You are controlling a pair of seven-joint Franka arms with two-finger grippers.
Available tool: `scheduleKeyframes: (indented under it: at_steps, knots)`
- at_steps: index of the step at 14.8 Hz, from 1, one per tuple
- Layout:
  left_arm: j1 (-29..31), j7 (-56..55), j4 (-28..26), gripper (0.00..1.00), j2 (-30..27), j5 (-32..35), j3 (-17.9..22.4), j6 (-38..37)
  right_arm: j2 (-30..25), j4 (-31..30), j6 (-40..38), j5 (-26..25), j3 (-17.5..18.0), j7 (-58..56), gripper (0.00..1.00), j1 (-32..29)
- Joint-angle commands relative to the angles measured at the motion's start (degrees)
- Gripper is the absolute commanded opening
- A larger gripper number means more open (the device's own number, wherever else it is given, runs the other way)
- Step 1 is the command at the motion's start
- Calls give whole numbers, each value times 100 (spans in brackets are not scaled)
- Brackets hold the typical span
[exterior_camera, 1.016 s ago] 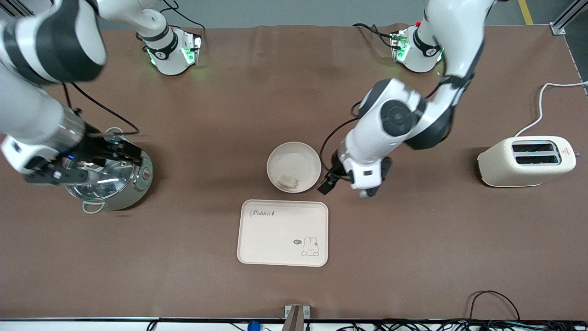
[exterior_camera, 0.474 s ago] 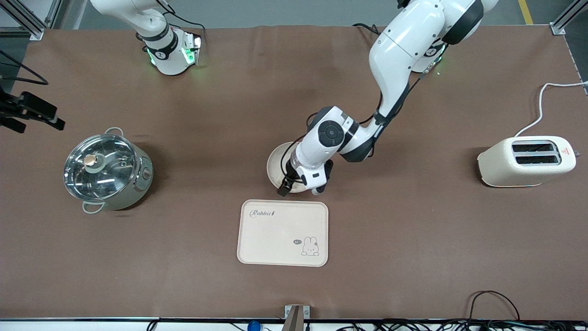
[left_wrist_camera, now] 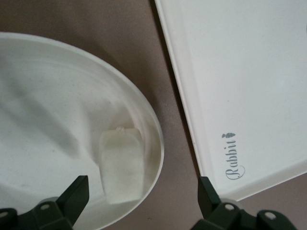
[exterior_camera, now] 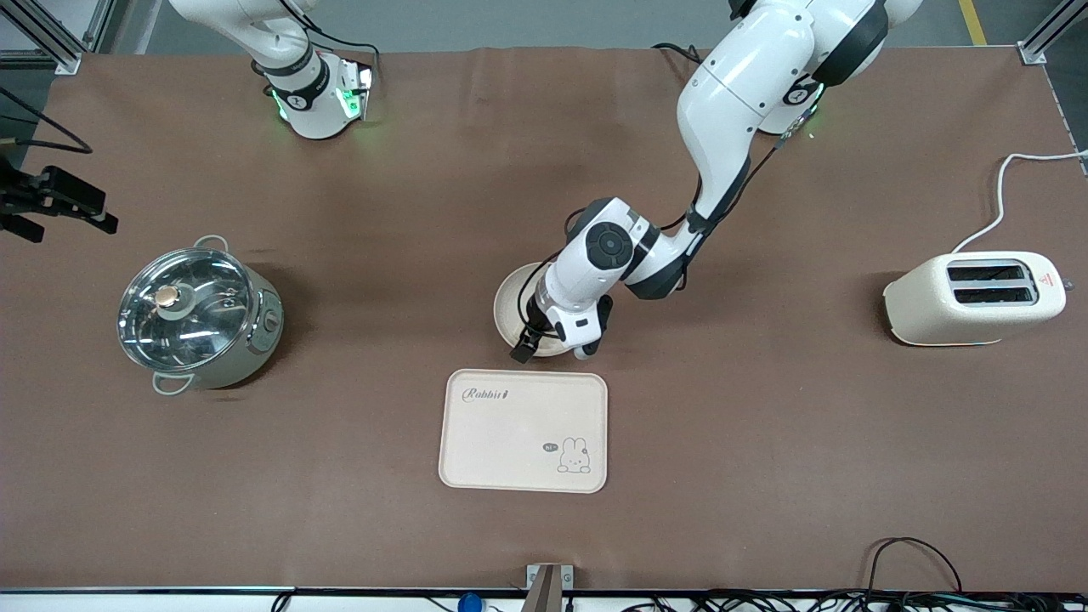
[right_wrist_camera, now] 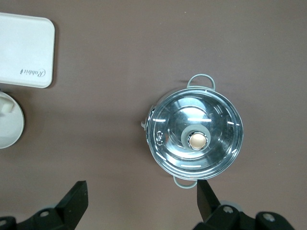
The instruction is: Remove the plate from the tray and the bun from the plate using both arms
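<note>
The round cream plate (exterior_camera: pixel 508 302) sits mid-table, just farther from the front camera than the rabbit tray (exterior_camera: pixel 524 429). The pale bun (left_wrist_camera: pixel 122 165) lies inside the plate (left_wrist_camera: pixel 57 105) against the rim nearest the tray; in the front view the left arm hides it. My left gripper (exterior_camera: pixel 552 347) (left_wrist_camera: pixel 142 199) hangs low and open, one finger over the plate's inside beside the bun, the other over the strip of table between plate and tray (left_wrist_camera: pixel 240 72). My right gripper (exterior_camera: pixel 76 208) (right_wrist_camera: pixel 142 201) is open and empty, high over the table's right-arm end.
A steel pot with a glass lid (exterior_camera: pixel 200 316) (right_wrist_camera: pixel 194 139) stands at the right arm's end. A cream toaster (exterior_camera: pixel 973 297) with its white cord stands at the left arm's end. Cables run along the front edge.
The right arm rose off the pot and pulled back toward the table's end. The left gripper swung from beside the plate to over its tray-side rim, then barely shifted.
</note>
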Motion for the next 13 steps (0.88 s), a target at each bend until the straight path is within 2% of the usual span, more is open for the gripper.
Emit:
scheduleKeyframes:
  at_steps: [1,3,4,5,6,7,11,13]
  knots:
    - [-102,-74,-171,99,13,56,64,294,-475,-424,84,-142,268,-8,100,-150]
    - [-111,-66,-207,92,5,65,64,295,-484,-424,40,-142,277,-8,100,-150]
    - [-111,-39,-207,78,5,196,82,295,-493,-424,39,-142,277,-8,100,-150]
    - [-111,-48,-215,54,-4,440,82,295,-502,-424,31,-142,277,-8,100,-150]
    - [-120,-65,-241,40,-13,617,82,286,-502,-433,22,-142,277,-17,100,-159]
    - [-120,-65,-285,30,-13,714,82,286,-502,-433,-13,-142,277,-17,100,-150]
    - [-111,-74,-356,17,-118,882,91,269,-493,-424,-22,-160,268,-8,100,-141]
    - [-111,-74,-382,15,-241,882,99,225,-475,-362,-48,-160,242,-17,100,-132]
